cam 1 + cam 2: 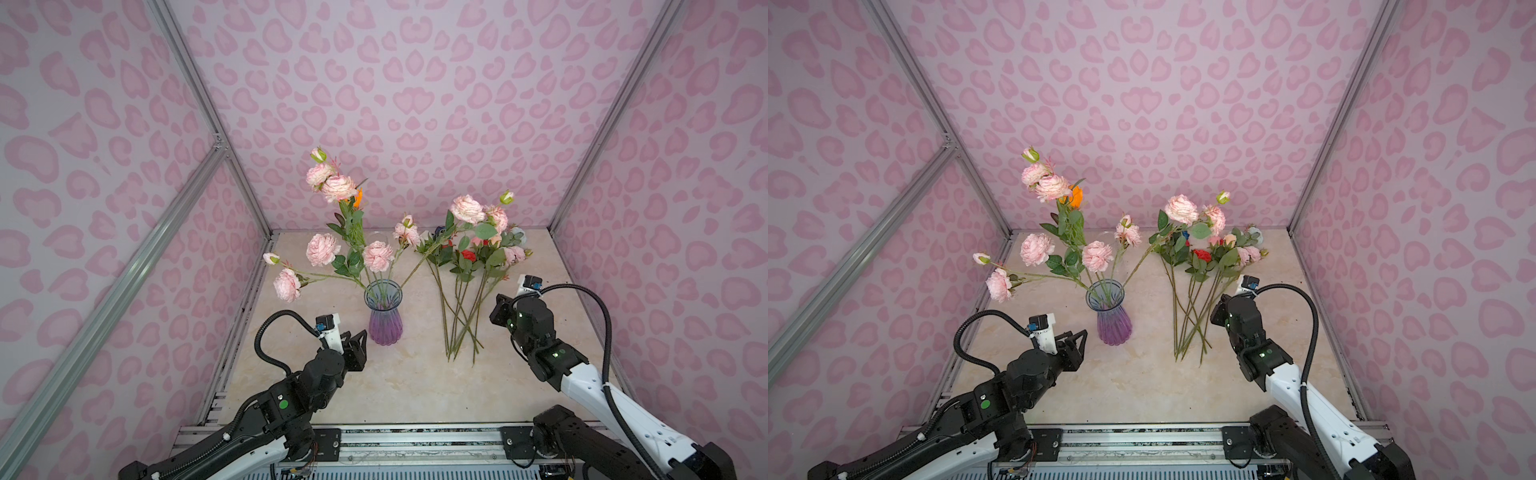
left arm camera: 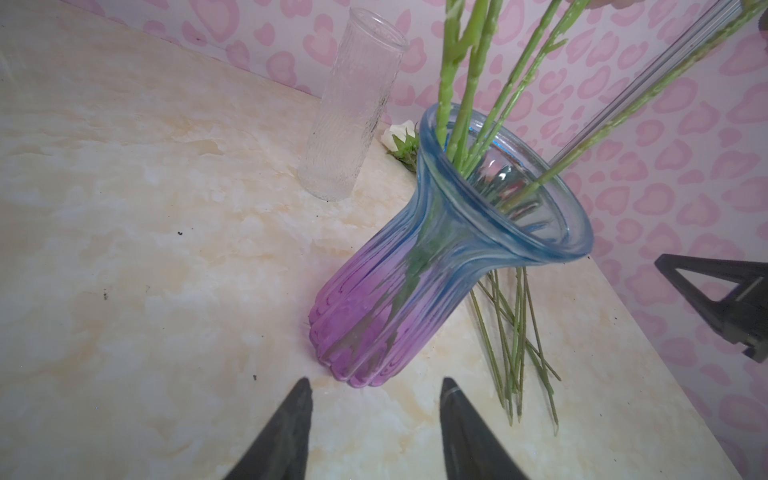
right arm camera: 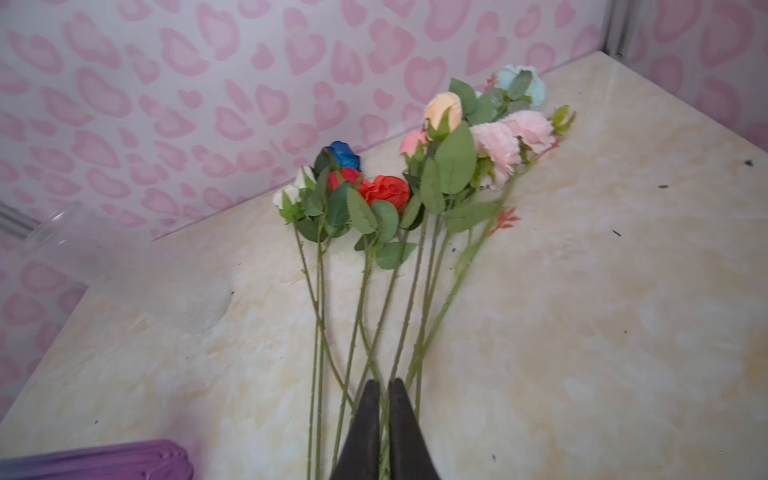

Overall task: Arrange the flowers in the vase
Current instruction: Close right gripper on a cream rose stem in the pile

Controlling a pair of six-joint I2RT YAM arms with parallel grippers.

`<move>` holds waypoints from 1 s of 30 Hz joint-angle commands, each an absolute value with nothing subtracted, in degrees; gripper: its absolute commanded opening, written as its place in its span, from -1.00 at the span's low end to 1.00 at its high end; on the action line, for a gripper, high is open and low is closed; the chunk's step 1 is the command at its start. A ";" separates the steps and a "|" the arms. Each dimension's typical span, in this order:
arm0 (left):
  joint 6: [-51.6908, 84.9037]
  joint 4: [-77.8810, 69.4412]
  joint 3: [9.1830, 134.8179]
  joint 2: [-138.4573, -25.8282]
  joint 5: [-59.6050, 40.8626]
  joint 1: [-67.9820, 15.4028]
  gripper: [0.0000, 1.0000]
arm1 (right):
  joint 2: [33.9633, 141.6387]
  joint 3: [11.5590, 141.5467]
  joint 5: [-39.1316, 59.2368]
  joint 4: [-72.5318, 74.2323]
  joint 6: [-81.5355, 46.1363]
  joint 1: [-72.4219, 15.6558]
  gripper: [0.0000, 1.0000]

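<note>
Pickup: right gripper (image 3: 384, 384) hangs shut and empty above the thin green flower stems, left gripper (image 2: 376, 382) hangs half-open and empty; next, lift a stem into blue-purple ribbed glass vase (image 1: 384, 324).

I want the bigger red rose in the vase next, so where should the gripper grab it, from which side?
I'd take the bigger red rose on its bare stem below the leaves, from straight above, jaws across it. It lies flat on the table, and lower down the stems cross.
</note>
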State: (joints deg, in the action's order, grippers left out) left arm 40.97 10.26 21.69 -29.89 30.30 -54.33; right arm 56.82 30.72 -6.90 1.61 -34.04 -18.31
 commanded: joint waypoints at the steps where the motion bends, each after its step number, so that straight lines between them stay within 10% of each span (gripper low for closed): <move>1: 42.72 8.42 21.24 -29.97 29.18 -54.23 0.02 | 65.74 35.95 4.30 1.04 -37.16 -13.57 -0.78; 11: 44.20 9.03 19.86 -27.88 28.79 -54.23 0.02 | 94.12 54.96 10.15 -4.74 -37.87 -9.24 -0.73; 22: 43.22 8.48 20.24 -29.33 29.27 -54.15 0.02 | 101.65 56.56 12.70 -2.18 -39.47 -9.19 -0.64; 30: 42.98 8.66 20.52 -29.65 29.61 -54.19 0.02 | 102.30 56.73 14.38 -0.09 -40.46 -8.69 -0.95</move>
State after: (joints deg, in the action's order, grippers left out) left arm 43.33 10.20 19.97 -29.76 28.80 -54.33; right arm 102.72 57.41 13.15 -2.44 -39.48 -8.88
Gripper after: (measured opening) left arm 0.510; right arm 0.048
